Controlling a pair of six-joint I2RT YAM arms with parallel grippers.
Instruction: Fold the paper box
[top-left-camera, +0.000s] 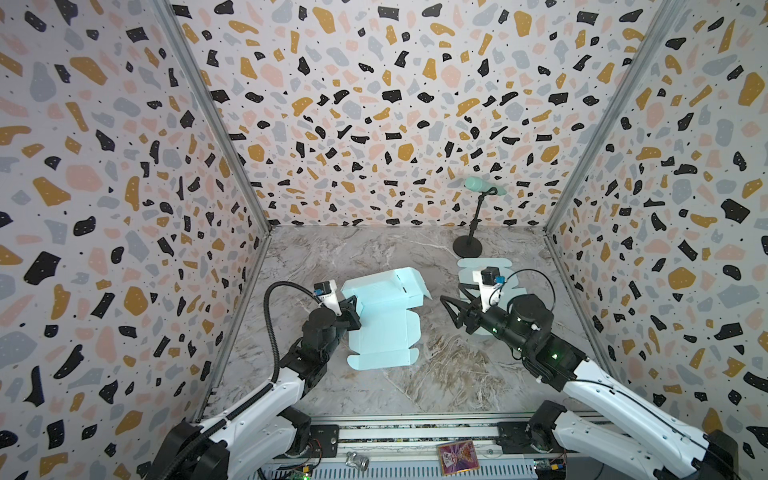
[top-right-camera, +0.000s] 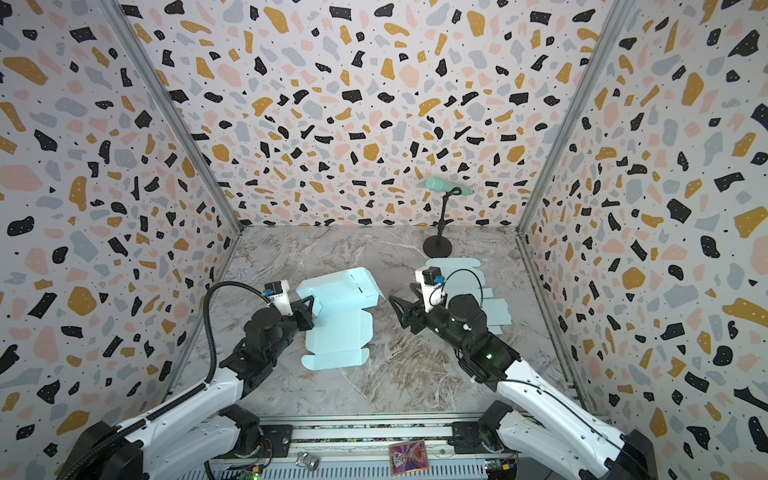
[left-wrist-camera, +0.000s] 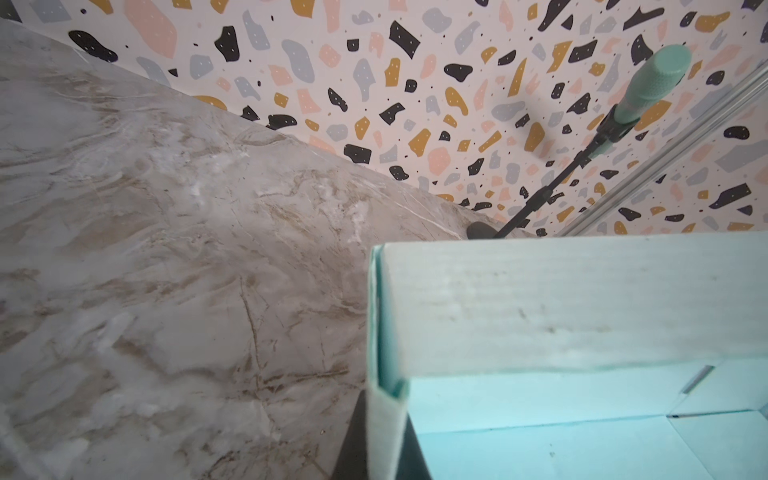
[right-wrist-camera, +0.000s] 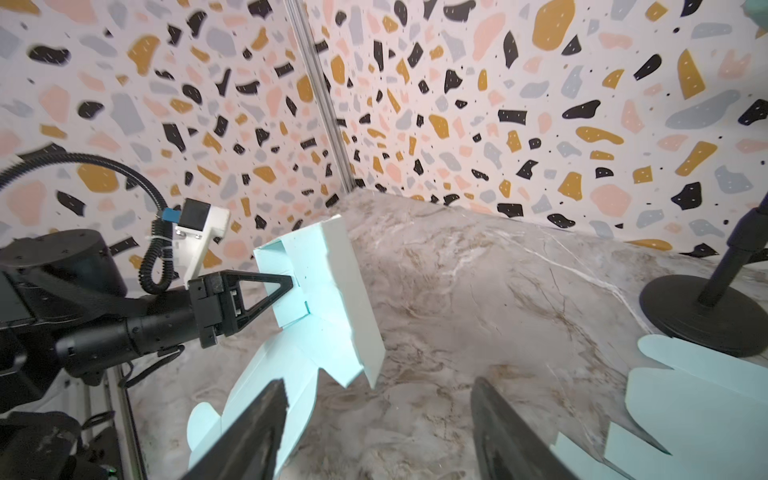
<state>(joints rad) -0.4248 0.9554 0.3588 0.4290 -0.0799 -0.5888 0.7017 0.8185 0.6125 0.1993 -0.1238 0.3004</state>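
You are midway through raising the walls. Your left gripper (top-left-camera: 356, 308) is pinching a side wall of the paper box (top-left-camera: 382, 324), which is lying half-formed in front of the microphone stand (top-left-camera: 467, 247), to its left. Your right gripper (top-left-camera: 450, 291) is hanging wide and empty, nearer the stand. Next it is probably needing the loose opposite wall.

Robot lab enclosure: terrazzo-print walls (top-left-camera: 374, 104), marble-look tabletop (top-left-camera: 436, 374), arms (top-left-camera: 253, 415) on aluminium rail (top-left-camera: 415, 428).
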